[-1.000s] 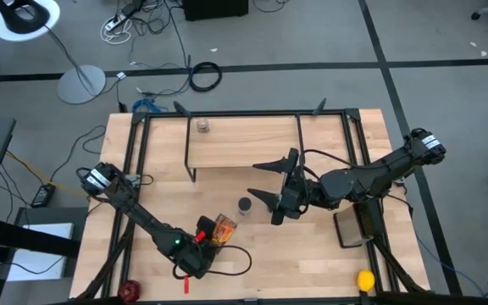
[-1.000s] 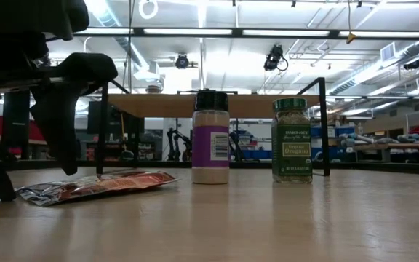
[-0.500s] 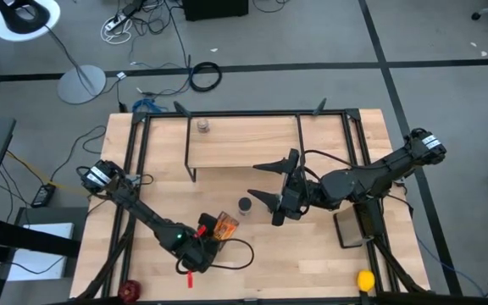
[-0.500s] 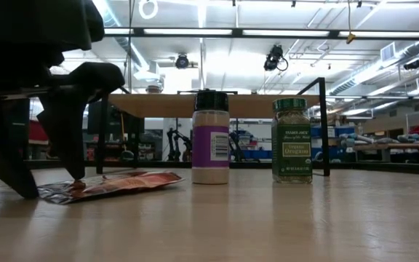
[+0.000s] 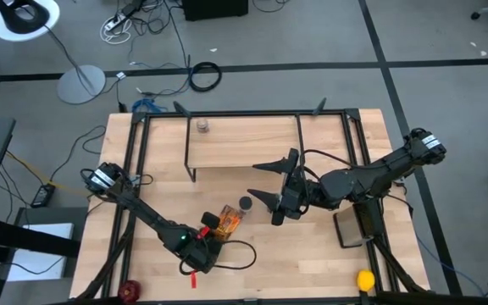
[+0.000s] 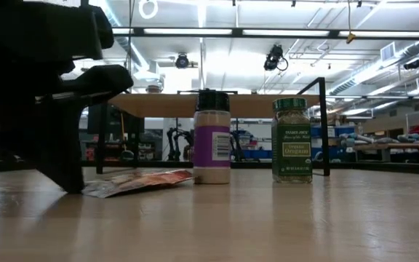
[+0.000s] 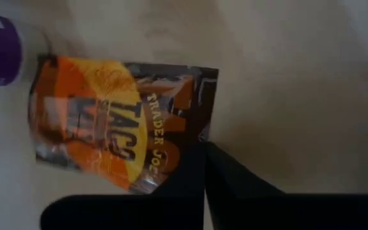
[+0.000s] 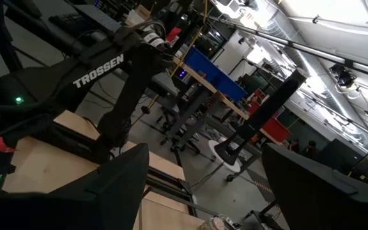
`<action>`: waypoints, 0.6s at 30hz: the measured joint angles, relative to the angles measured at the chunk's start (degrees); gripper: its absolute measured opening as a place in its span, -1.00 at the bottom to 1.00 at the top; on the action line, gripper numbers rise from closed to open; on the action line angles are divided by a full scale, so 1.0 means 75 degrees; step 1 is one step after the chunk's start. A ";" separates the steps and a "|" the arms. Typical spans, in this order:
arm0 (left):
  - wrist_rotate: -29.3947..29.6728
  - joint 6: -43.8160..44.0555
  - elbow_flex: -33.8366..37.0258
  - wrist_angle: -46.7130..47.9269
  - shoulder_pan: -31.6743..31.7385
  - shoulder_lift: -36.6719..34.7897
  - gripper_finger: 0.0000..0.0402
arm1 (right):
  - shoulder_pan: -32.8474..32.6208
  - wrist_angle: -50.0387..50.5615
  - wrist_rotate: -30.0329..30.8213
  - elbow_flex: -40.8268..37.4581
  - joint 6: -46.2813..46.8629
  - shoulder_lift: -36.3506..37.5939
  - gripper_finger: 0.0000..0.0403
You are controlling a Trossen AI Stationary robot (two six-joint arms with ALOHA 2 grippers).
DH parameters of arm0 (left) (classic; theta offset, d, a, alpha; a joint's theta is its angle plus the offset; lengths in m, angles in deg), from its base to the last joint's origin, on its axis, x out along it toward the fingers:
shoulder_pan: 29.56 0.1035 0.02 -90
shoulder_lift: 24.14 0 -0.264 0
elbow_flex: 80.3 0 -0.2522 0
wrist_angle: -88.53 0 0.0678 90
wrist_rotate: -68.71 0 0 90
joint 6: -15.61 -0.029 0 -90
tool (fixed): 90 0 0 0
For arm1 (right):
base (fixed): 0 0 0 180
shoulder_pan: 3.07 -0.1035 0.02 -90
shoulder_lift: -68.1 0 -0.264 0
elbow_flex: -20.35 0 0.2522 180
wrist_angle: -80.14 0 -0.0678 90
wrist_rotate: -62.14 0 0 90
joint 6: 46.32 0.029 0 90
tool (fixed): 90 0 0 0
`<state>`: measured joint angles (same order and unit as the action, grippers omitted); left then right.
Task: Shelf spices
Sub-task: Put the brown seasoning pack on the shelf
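Wooden bench (image 5: 329, 254) carries the shelf (image 5: 244, 142) at the back, tiny jar (image 5: 202, 126) on its board. Right pincer (image 5: 271, 193) hovers spread wide beside the purple-labelled jar (image 5: 245, 205); left pincer (image 5: 211, 235) is clamped on the edge of the orange taco packet (image 5: 228, 220) lying flat. Green-lidded jar (image 6: 292, 140) stands under the shelf.

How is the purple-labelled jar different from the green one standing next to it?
The purple-labelled jar has a dark lid, a pale body and a purple label; the green jar has a green lid and green label. The purple-labelled jar looks taller in the low view, though it may simply stand nearer. The orange packet reaches up to the purple-labelled jar's foot, while the green jar stands clear. Both stand upright on the table, not yet on the shelf.
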<state>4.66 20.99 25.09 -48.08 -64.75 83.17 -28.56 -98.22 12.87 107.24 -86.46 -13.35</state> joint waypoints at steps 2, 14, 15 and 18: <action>0.0400 -0.0156 -0.0195 0.0324 0.0036 0.0003 -0.99 | 0.0000 0.0001 -0.0002 0.0000 0.0000 0.0000 0.51; 0.1517 -0.0751 -0.1801 0.1964 0.0410 -0.0179 -1.00 | -0.0003 0.0010 0.0000 0.0000 -0.0003 0.0000 0.51; 0.1571 -0.0842 -0.1893 0.1993 0.0419 -0.0208 -1.00 | -0.0003 0.0004 0.0000 0.0000 -0.0003 0.0000 0.51; 0.1791 -0.0927 -0.2085 0.2057 0.0480 -0.0392 -1.00 | -0.0003 0.0021 0.0002 0.0000 -0.0005 0.0000 0.51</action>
<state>18.09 14.03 9.45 -32.65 -61.15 80.23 -28.58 -98.07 12.89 107.24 -86.50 -13.35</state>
